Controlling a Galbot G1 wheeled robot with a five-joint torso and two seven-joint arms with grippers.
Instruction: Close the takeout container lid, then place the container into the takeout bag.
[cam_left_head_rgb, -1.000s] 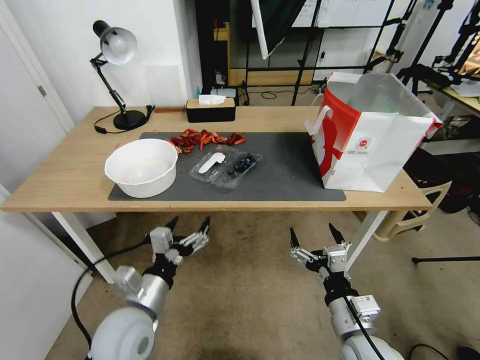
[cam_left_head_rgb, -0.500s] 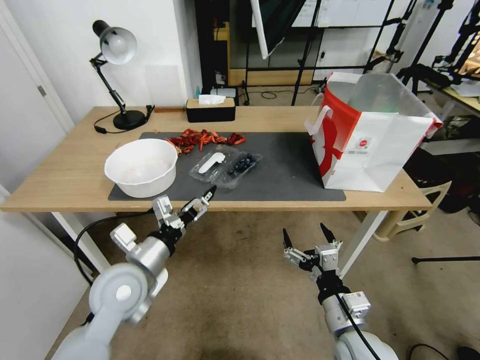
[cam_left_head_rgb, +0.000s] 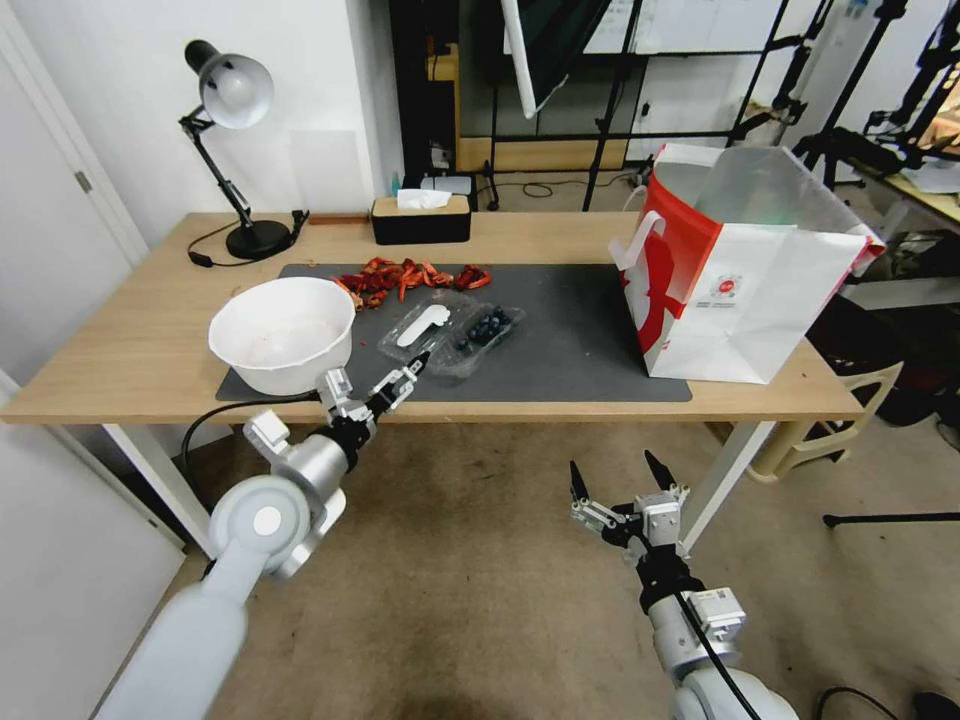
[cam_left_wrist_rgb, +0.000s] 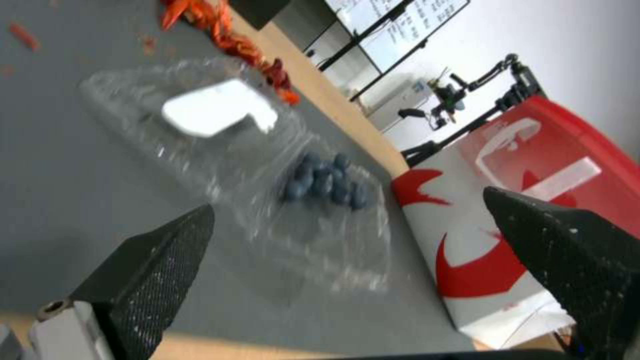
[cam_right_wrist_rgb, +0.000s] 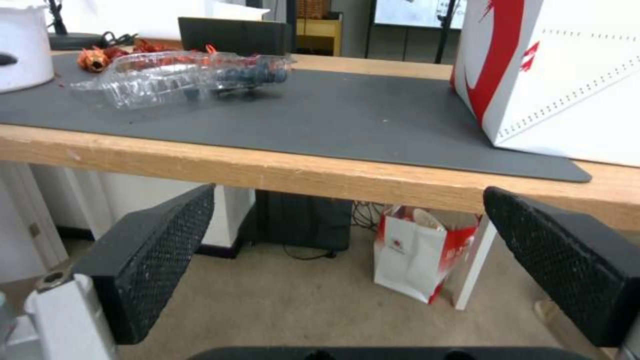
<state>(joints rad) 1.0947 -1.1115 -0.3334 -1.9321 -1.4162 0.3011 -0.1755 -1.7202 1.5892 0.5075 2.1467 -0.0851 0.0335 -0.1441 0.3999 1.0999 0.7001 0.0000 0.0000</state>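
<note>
Risking a push instead of a close: clear plastic, light and slippery on the grey mat (cam_left_head_rgb: 560, 350), so a low approach could slide the takeout container (cam_left_head_rgb: 452, 337) toward the red scraps (cam_left_head_rgb: 405, 277) or spill the blueberries (cam_left_wrist_rgb: 325, 181). Lying open and flat on the mat near the front edge of the bench (cam_left_head_rgb: 120, 360), just beside the white bowl (cam_left_head_rgb: 283, 332) and well apart from the takeout bag (cam_left_head_rgb: 745, 265). Lid (cam_left_head_rgb: 420, 328) with its white sticker on the bowl side, berry half on the bag side. Left gripper (cam_left_head_rgb: 385, 385) over the bench edge, fingers (cam_left_wrist_rgb: 150, 272) spread apart and empty, close to the near rim of the box but apparently not touching, with the box ahead between them. Right gripper (cam_left_head_rgb: 612, 480) parked in front of the bench, fingers also apart, nothing held.
</note>
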